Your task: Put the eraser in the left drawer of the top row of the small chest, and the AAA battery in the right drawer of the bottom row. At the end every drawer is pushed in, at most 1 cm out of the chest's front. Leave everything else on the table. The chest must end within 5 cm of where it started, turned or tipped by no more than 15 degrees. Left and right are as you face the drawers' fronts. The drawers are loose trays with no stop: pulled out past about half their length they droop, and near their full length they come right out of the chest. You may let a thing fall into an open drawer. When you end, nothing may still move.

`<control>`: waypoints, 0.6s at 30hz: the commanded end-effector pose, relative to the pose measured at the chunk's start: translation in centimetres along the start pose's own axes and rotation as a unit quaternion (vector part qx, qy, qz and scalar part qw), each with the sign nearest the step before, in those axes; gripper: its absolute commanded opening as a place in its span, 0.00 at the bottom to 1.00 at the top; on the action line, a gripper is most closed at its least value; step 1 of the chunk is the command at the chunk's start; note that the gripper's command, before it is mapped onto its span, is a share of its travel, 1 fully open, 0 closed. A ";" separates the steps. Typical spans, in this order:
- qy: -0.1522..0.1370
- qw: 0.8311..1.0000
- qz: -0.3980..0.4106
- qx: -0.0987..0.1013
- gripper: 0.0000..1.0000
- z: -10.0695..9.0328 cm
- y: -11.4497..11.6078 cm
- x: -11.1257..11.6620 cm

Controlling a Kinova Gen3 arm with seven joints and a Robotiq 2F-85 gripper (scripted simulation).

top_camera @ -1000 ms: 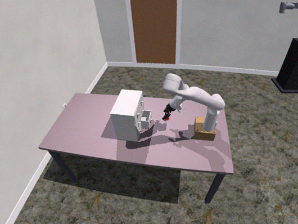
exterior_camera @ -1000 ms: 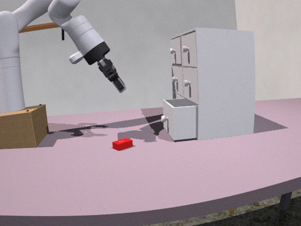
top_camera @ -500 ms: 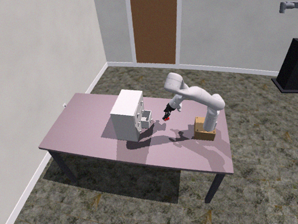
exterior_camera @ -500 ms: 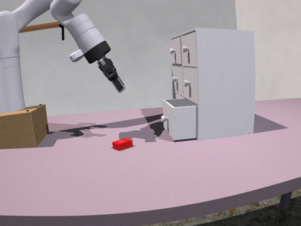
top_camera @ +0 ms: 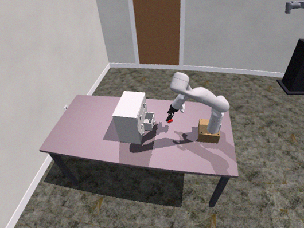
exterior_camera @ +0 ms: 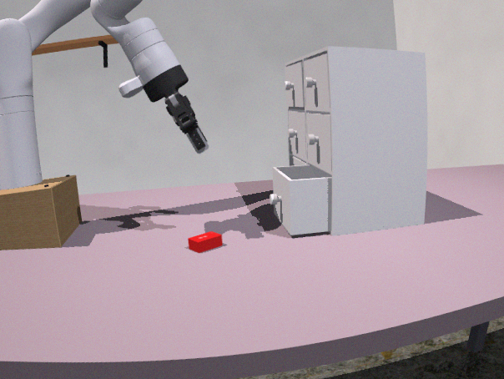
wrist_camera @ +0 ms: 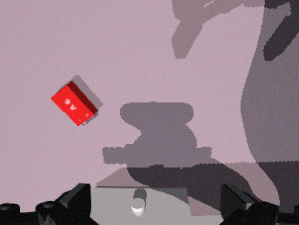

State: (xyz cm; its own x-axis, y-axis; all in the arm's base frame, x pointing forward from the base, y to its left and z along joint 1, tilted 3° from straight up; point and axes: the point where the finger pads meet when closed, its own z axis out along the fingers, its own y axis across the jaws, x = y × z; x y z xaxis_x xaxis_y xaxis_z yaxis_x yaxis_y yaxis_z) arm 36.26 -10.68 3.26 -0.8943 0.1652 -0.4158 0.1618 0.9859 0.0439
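Note:
The white chest [top_camera: 128,130] [exterior_camera: 377,138] stands upright on the table. Its bottom-row right drawer [top_camera: 148,124] [exterior_camera: 309,206] [wrist_camera: 115,204] is pulled partly out and sits level; its floor and contents cannot be made out. The top-left drawer [exterior_camera: 295,71] and the other drawers in view look pushed in; the bottom-left one is mostly hidden in the exterior view. My gripper [top_camera: 168,121] [exterior_camera: 201,149] [wrist_camera: 155,199] is open and empty, in the air in front of the chest, above the table and short of the open drawer. I see neither the eraser nor the AAA battery.
A red 9 V battery [top_camera: 170,121] [exterior_camera: 204,242] [wrist_camera: 74,105] lies on the table [top_camera: 90,110] [exterior_camera: 292,300] in front of the chest, to the right of the open drawer. The arm stands on a wooden base block [top_camera: 208,137] [exterior_camera: 29,221].

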 end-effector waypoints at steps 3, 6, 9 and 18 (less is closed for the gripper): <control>0.003 1.000 -0.004 -0.003 1.00 -0.2 0.3 -0.7; 0.009 1.000 -0.004 -0.003 1.00 -0.3 0.3 -0.7; 0.019 1.000 -0.004 -0.003 1.00 -0.4 0.3 -0.8; 0.051 0.999 -0.004 -0.002 1.00 -0.8 0.3 -1.0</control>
State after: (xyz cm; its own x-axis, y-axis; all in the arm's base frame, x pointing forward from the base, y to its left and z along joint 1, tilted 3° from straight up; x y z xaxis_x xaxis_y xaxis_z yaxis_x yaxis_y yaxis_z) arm 36.18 -10.68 3.99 -0.9335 0.1689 -0.3162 0.1634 0.9856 0.0441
